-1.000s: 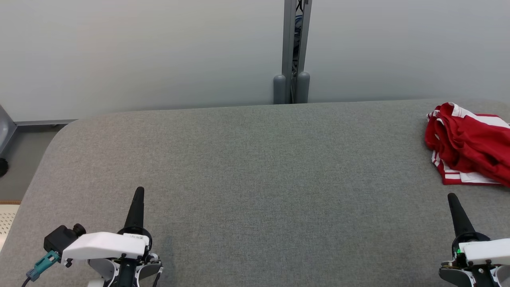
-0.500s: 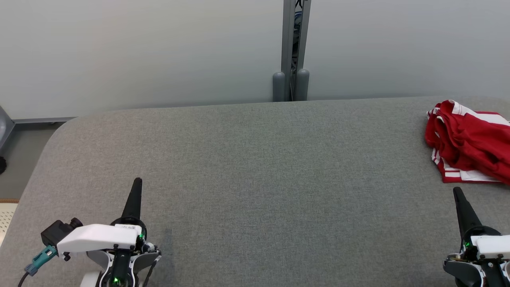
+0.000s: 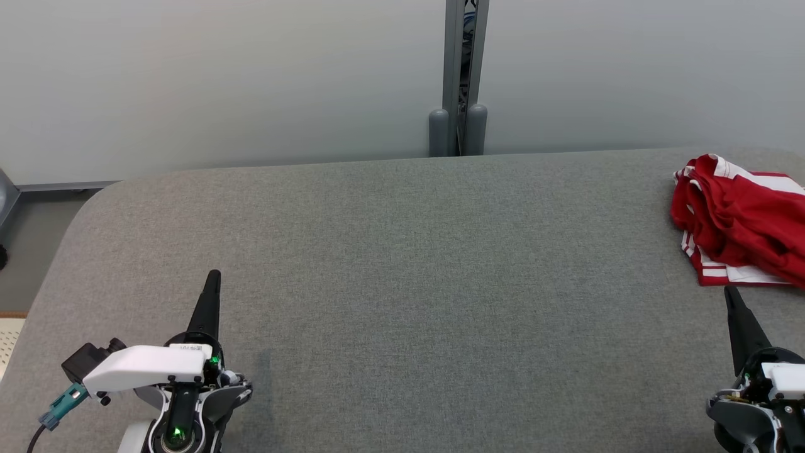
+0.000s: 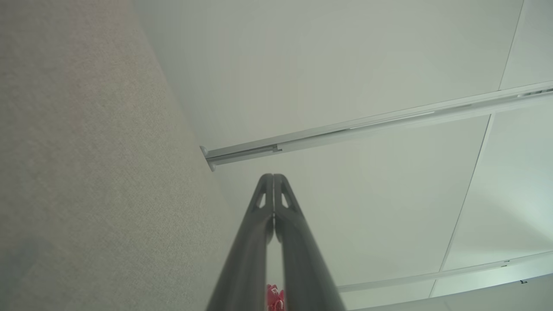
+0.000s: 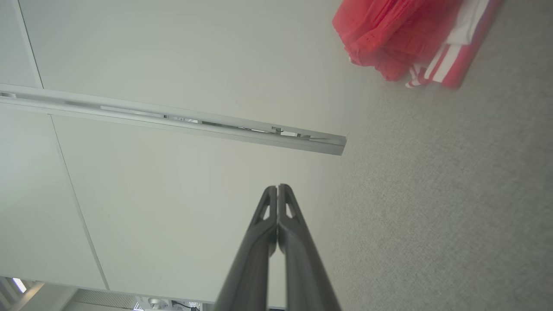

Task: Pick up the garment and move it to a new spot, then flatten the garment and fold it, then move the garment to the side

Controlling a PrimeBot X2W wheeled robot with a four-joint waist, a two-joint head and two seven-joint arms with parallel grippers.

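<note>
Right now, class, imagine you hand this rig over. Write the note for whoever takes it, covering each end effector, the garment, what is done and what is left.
Left end effector: shut, empty, over the grey table on the robot's left.
Right end effector: shut, empty, just short of the garment, not touching it.
Garment: red with white stripes, crumpled in a heap at the table's right side, partly cut off by the head view's edge.
Done: nothing yet; the garment is not picked up.
Left: grasp it, move it to a new spot, flatten, fold, move aside.
</note>
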